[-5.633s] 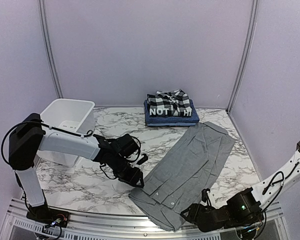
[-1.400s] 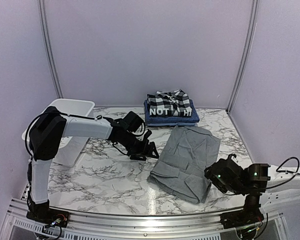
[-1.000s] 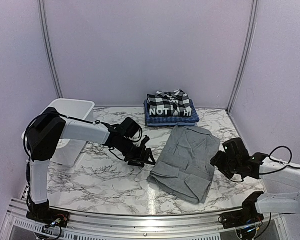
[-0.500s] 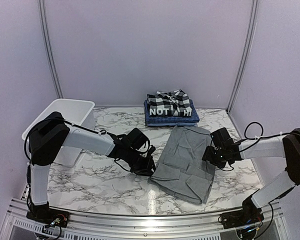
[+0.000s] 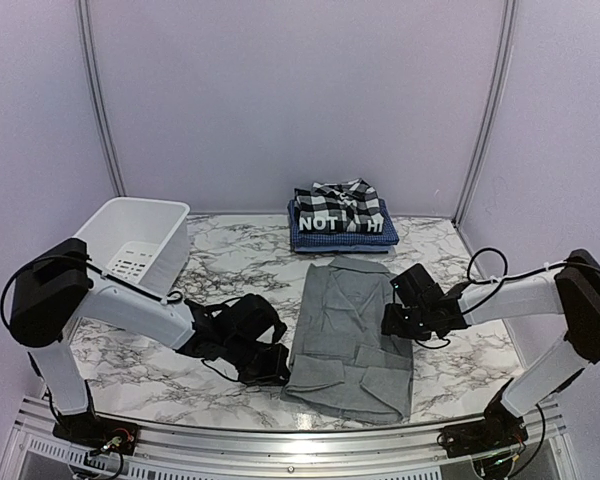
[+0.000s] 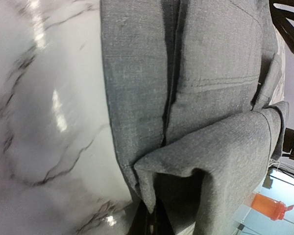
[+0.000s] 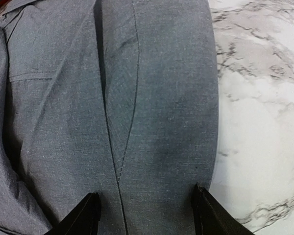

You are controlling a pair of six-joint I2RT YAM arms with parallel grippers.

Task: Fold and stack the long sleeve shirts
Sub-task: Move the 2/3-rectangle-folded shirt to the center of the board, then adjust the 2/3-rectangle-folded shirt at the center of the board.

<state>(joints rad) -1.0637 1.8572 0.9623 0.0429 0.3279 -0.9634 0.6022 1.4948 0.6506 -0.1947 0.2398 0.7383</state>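
One-sided gripping here: pinching the lower left corner of the grey collared shirt (image 5: 348,330) with the left end effector (image 5: 277,366), clenched tight on the cloth at the lower centre-left of the top view. Showing up in the left wrist view as a raised, bunched fold of grey hem, running down into the fingers (image 6: 153,224) at the bottom edge of the frame.

Hovering released over the shirt's right edge with the right end effector (image 5: 392,322), at the centre-right of the top view. Appearing in the right wrist view (image 7: 146,215) with fingers (image 7: 83,215) spread well apart at the bottom of the frame, straddling flat grey cloth and grasping none of it.

Lying on the marble table (image 5: 230,270) as a long narrow folded panel, collar toward the upper part of the frame, reaching from the centre down to the lower centre.

Sitting stacked at the upper centre, against the back wall: black-and-white plaid shirt (image 5: 338,195) on top, black shirt with white letters (image 5: 345,224) under it, blue checked shirt (image 5: 298,238) at the bottom.

Standing at the left of the frame, well apart from the cloth: white plastic tub (image 5: 140,225).
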